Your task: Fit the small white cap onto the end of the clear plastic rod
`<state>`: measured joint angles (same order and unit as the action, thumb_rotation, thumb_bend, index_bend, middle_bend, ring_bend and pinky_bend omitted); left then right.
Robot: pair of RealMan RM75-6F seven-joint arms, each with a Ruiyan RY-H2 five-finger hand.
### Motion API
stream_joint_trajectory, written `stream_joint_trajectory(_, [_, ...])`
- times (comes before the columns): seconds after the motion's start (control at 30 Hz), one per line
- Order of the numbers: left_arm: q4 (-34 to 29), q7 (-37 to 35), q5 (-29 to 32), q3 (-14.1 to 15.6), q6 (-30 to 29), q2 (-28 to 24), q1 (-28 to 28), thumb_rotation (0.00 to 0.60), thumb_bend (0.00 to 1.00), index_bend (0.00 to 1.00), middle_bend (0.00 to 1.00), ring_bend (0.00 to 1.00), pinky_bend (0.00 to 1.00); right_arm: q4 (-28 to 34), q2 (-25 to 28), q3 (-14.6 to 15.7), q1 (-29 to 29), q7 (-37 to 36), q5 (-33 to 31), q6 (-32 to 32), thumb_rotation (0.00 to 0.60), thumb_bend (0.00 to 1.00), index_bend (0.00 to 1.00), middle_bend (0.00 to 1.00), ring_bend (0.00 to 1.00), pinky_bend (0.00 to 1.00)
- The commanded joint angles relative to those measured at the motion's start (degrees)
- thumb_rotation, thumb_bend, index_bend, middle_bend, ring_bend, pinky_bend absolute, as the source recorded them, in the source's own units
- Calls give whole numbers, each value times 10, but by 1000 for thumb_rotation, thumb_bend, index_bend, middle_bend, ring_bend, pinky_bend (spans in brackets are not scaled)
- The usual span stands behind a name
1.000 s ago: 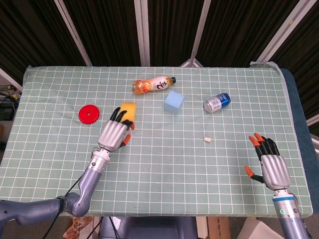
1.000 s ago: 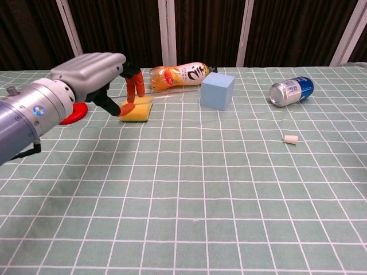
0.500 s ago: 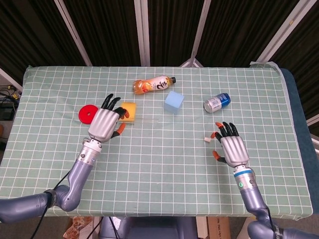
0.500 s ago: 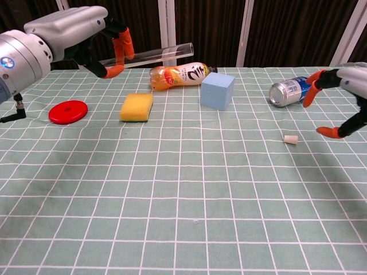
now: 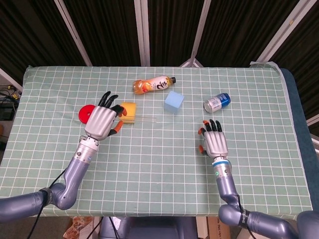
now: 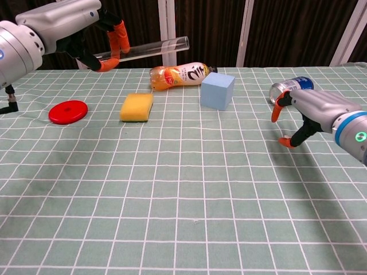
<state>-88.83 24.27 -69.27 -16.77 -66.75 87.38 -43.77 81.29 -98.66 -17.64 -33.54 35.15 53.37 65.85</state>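
Observation:
My left hand [image 5: 102, 122] [image 6: 69, 26] is raised above the table's left side. It grips a clear plastic rod [image 6: 146, 50] [image 5: 144, 118] that lies roughly level and points right over the yellow sponge. My right hand [image 5: 214, 142] [image 6: 312, 110] hangs low over the cloth right of centre, palm down, with its fingers spread. Its orange thumb tip reaches the cloth. The small white cap is partly hidden behind the thumb tip in the chest view, and I cannot tell whether the hand touches it.
On the green checked cloth [image 5: 159, 169] lie a red disc [image 5: 84, 113], a yellow sponge [image 6: 137, 107], an orange drink bottle [image 6: 180, 75], a blue cube [image 6: 218, 90] and a tipped can [image 5: 216, 102] just behind my right hand.
My left hand picked the rod up off the cloth and raised it. My right hand came in from the front right edge and now sits over the spot where the cap lay.

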Motion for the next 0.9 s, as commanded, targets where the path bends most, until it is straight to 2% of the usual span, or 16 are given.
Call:
stream_joint_trajectory(0.03, [2,-3,-1,1,0,-2,0,600,738,489,499,128,0,-35,-22,-15,-17,6,-21,0,600,348,448,176,0,0])
stream_joint_trajectory(0.13, [7,-4,1,2,-1,-1,0,600,738,489,499,128,0,-54,-28,-16,-22,7,-31,-3,600,348,485,198,0,0])
stream_joint_trajectory(0.9, [21,7,2,6,-10,20,-9,600,738,488,498,128,0,-102,-45,-11,-31,-3,-56,-7,600,348,487,199,0,0])
